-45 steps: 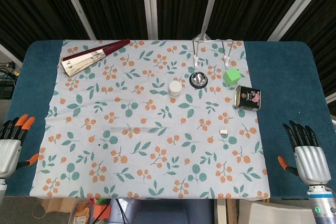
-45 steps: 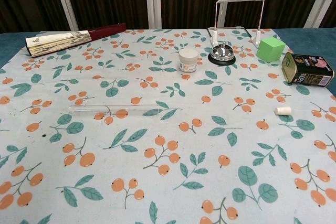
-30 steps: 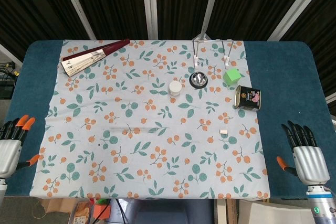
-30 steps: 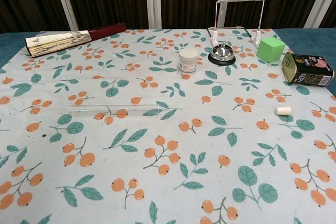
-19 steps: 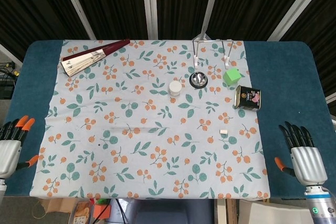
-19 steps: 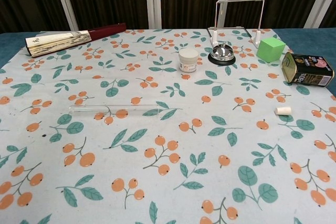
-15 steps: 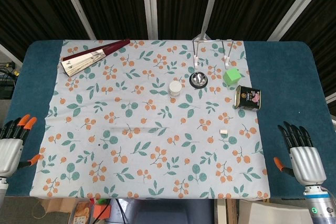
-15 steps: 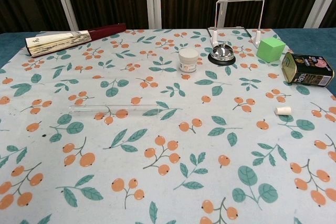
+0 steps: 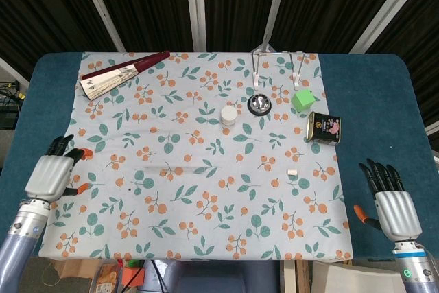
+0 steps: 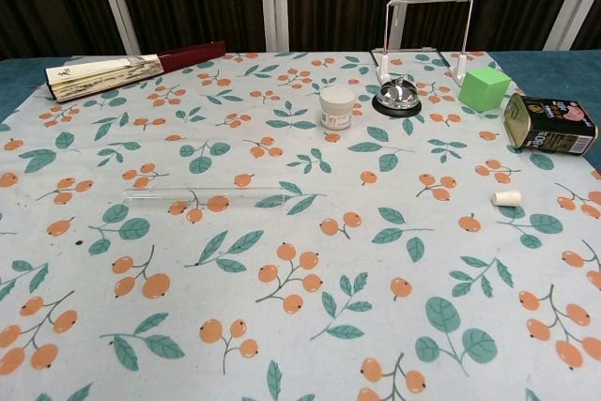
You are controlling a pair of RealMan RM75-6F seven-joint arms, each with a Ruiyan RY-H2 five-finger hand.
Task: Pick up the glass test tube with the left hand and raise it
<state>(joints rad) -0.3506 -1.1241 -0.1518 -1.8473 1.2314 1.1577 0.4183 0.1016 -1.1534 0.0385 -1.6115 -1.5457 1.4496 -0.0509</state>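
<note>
The glass test tube (image 10: pixel 207 197) lies flat on the floral cloth, left of centre, running left to right; in the head view the test tube (image 9: pixel 171 169) shows only faintly. My left hand (image 9: pixel 53 173) hovers over the cloth's left edge, well to the left of the tube, fingers apart and holding nothing. My right hand (image 9: pixel 392 202) stays over the blue table at the near right, fingers spread and empty. The chest view shows neither hand.
A folded fan (image 9: pixel 120 73) lies at the far left. A white jar (image 9: pixel 229 115), a call bell (image 9: pixel 259 105), a wire stand (image 9: pixel 278 65), a green cube (image 9: pixel 302 99) and a tin (image 9: pixel 324 127) sit at the back right. A small white stopper (image 9: pixel 291 171) lies right of centre.
My left hand has moved right and forward from the table's left border to the cloth's edge. The right hand has barely drifted. The tube has not moved.
</note>
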